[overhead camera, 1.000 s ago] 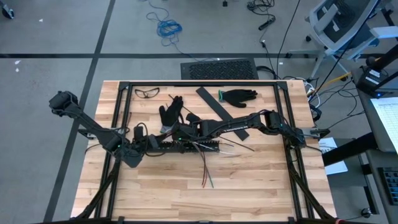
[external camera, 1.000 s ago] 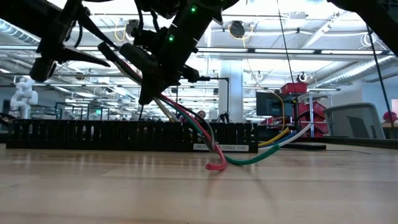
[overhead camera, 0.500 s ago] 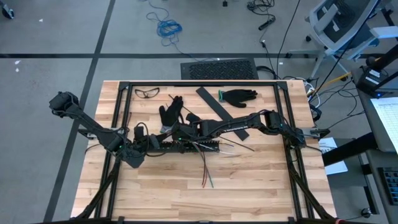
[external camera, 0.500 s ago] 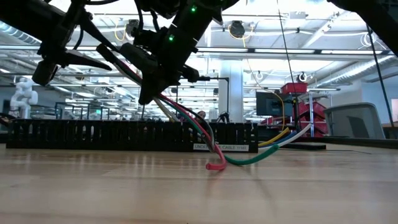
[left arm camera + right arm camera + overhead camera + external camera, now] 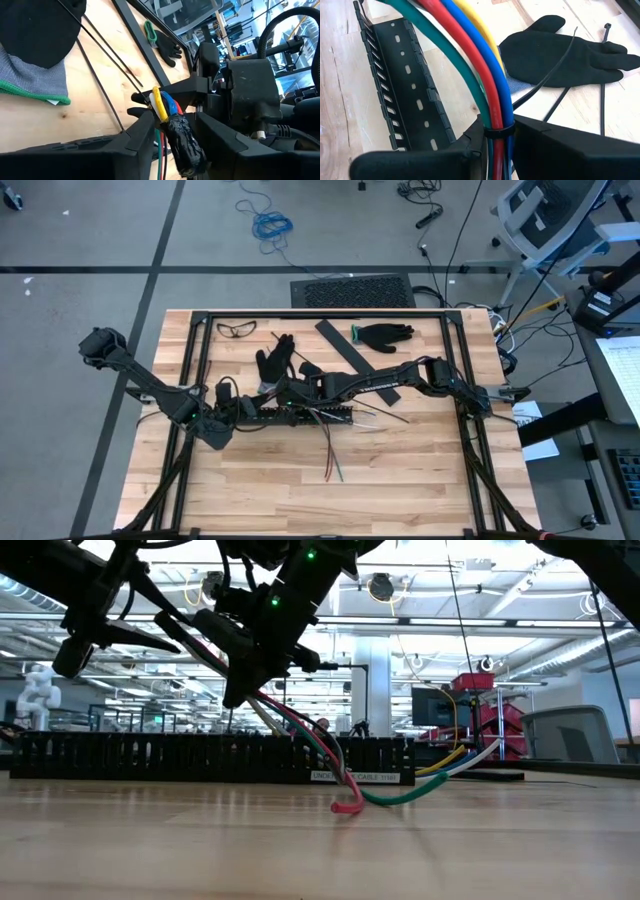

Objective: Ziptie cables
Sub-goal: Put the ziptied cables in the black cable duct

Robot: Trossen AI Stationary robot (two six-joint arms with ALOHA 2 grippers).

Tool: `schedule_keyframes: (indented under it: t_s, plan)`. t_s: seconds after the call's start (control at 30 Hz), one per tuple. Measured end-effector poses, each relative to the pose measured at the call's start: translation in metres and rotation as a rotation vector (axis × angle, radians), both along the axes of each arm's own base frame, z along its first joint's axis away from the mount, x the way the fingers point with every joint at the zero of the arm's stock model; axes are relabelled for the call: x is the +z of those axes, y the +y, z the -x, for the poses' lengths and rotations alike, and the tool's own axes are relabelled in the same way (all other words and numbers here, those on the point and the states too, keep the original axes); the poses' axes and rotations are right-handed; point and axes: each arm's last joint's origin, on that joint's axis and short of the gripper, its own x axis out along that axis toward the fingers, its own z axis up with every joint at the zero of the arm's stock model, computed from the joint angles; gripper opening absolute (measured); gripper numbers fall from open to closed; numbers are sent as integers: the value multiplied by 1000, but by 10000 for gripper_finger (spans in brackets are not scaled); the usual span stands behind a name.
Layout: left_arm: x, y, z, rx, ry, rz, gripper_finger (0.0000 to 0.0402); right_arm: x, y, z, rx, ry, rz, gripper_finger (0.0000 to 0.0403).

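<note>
While my right claw (image 5: pixel 495 150) stays clamped on the cables (image 5: pixel 480 75), its fingers pinch them just below a thin black tie. They rise above the black slotted strip (image 5: pixel 402 85), whose channel holds nothing I can see. My left claw (image 5: pixel 170 145) is closed around the bundle's taped end.

Left arm reaches in from 9 o'clock, elbow bent; left gripper (image 5: pixel 243 409) well above the table near table centre. Right arm stretches from 3 o'clock across centre; right gripper (image 5: pixel 496 145) fingers clamped on the cables (image 5: pixel 487 90), tilted downward.
</note>
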Motion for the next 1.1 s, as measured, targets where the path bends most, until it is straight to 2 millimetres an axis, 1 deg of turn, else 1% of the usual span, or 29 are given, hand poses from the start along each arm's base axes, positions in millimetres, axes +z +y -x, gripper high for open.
schedule_keyframes:
  t_s: [0.23,0.9,1.1]
  plan:
    - [-1,0,1,-2,13,-8,51,0,0,0,8,5,7,55]
    - [-1,-1,0,-45,26,29,50,0,0,0,23,15,11,55]
    - [0,-2,-1,-46,15,37,50,-1,1,0,56,17,-33,55]
